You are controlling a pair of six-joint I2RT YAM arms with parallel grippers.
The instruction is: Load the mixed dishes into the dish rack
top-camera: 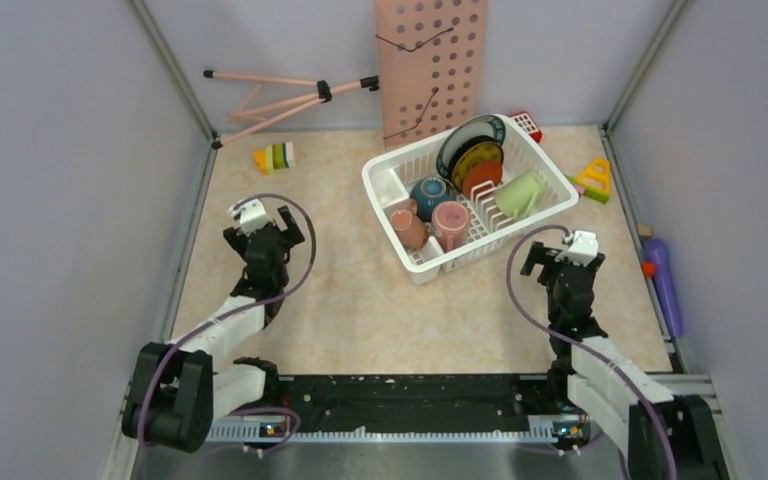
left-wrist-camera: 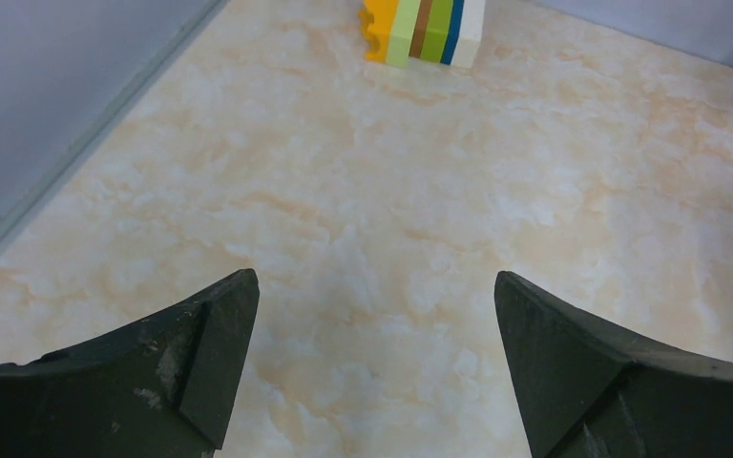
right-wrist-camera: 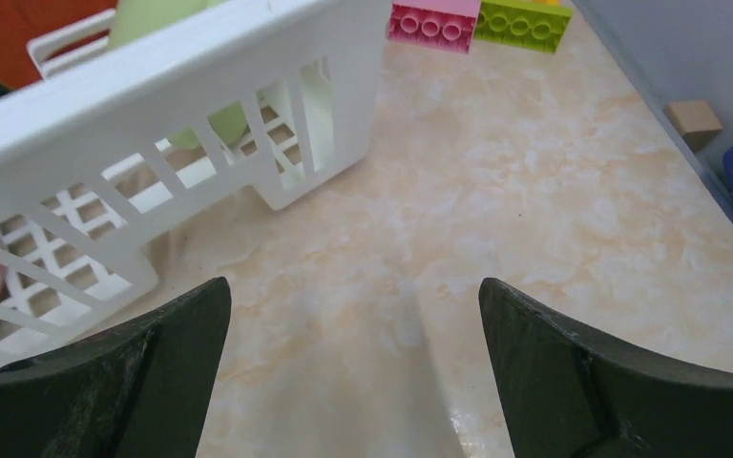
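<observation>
Left fingers (left-wrist-camera: pixel 205 363) and right fingers (right-wrist-camera: pixel 186 367): spread wide, nothing grasped, low over the worktop (left-wrist-camera: pixel 391 210). Contents of dish rack (top-camera: pixel 422 264): mixed dishes (top-camera: pixel 428 192), seemingly all loaded. Recommended handling: retreat both arms gently, the right keeping off the rack's near corner.

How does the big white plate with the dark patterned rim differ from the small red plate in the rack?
Size: the white plate with the dark patterned rim is larger than the small red plate. Colour: the big plate is white with a dark rim, the small plate plain red. Place: the big plate stands behind, the red plate in front, a yellowish plate between. Both stand on edge in the white plastic dish rack.
</observation>
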